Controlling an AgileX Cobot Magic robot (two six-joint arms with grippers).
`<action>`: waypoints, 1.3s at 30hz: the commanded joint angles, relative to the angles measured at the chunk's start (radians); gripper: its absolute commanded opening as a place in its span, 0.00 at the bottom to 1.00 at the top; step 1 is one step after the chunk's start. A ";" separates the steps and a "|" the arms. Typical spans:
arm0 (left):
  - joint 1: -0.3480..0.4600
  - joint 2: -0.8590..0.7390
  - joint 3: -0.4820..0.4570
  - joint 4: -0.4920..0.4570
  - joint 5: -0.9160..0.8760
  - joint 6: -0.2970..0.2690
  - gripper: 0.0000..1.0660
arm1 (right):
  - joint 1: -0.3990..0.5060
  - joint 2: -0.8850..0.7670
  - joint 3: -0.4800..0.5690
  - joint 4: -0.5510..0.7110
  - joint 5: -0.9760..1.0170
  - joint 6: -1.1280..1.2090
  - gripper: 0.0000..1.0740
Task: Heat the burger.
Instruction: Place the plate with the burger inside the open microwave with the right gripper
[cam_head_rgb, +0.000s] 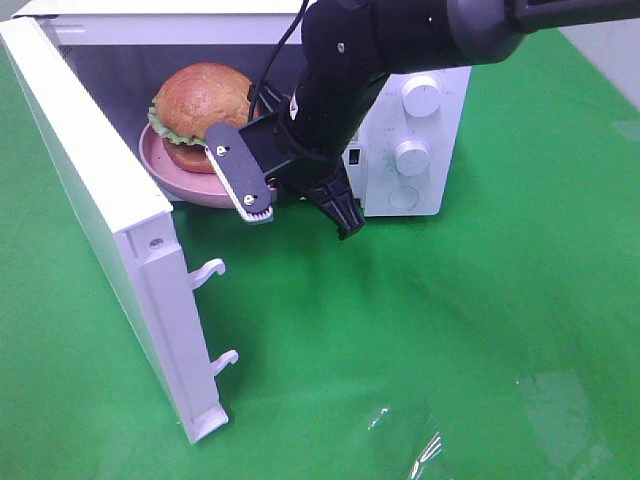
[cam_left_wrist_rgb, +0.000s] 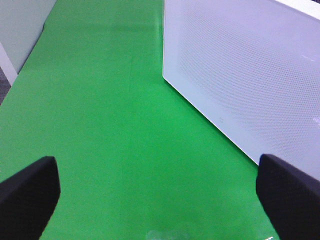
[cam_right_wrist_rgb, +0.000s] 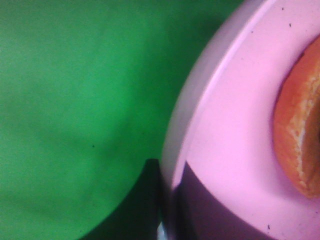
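Right jaws pinch pink plate (cam_right_wrist_rgb: 225, 115) rim; burger (cam_head_rgb: 205, 100) on plate

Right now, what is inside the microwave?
The burger on its pink plate, whose near rim the right gripper clamps. The arm covers the right of the microwave cavity, so that part cannot be seen.

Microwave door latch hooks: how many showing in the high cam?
2. Both stick out of the open microwave door's free edge: the upper hook and the lower hook, nearer the bottom corner. Nothing covers that edge, so none seem hidden.
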 joint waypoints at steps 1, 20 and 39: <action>0.004 -0.023 0.004 -0.005 -0.010 0.002 0.94 | -0.004 0.009 -0.041 0.002 -0.046 0.032 0.00; 0.004 -0.023 0.004 -0.005 -0.010 0.002 0.94 | -0.004 0.185 -0.322 -0.056 0.010 0.212 0.00; 0.004 -0.023 0.004 -0.004 -0.010 0.002 0.94 | -0.031 0.287 -0.441 -0.075 0.029 0.219 0.00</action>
